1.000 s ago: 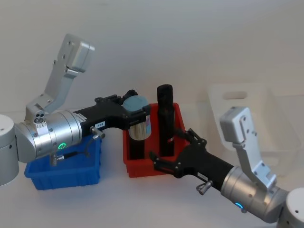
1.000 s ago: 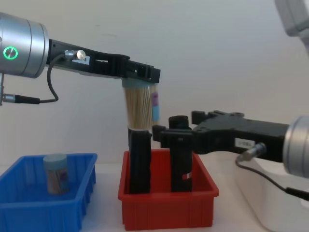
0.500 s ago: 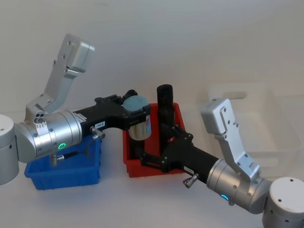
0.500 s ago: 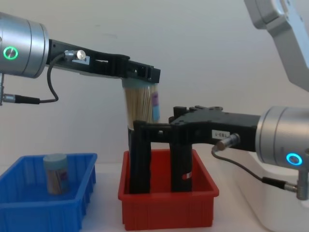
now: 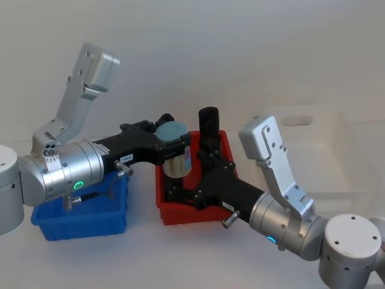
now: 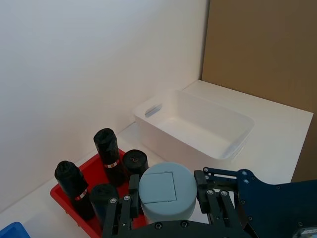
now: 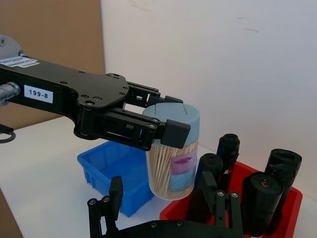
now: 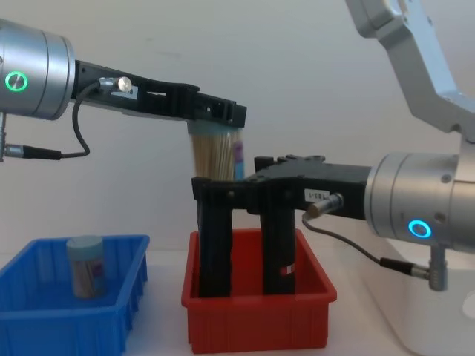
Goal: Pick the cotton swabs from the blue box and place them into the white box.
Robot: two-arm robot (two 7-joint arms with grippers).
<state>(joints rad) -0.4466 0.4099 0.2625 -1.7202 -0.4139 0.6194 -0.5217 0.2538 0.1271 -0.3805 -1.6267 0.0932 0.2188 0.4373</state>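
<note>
My left gripper (image 5: 174,143) is shut on a clear tub of cotton swabs (image 5: 178,162) with a pale blue lid, holding it upright in the air over the red bin's left end. The same tub (image 7: 173,148) shows in the right wrist view, clamped at its lid by the left gripper (image 7: 166,130). My right gripper (image 8: 202,185) reaches in from the right, open, its fingers (image 7: 116,198) spread to either side just below the tub. A second tub of cotton swabs (image 8: 85,265) stands in the blue box (image 8: 44,320). The white box (image 5: 337,150) sits at the far right.
A red bin (image 8: 260,326) between the blue box (image 5: 78,223) and the white box (image 6: 198,124) holds several tall black upright objects (image 6: 106,148), right under the held tub. The right arm's forearm (image 8: 415,215) spans the space above the white box's near side.
The right arm has swung left across the red bin, bringing its open fingers up to the held tub. The left arm and its tub have stayed still.
</note>
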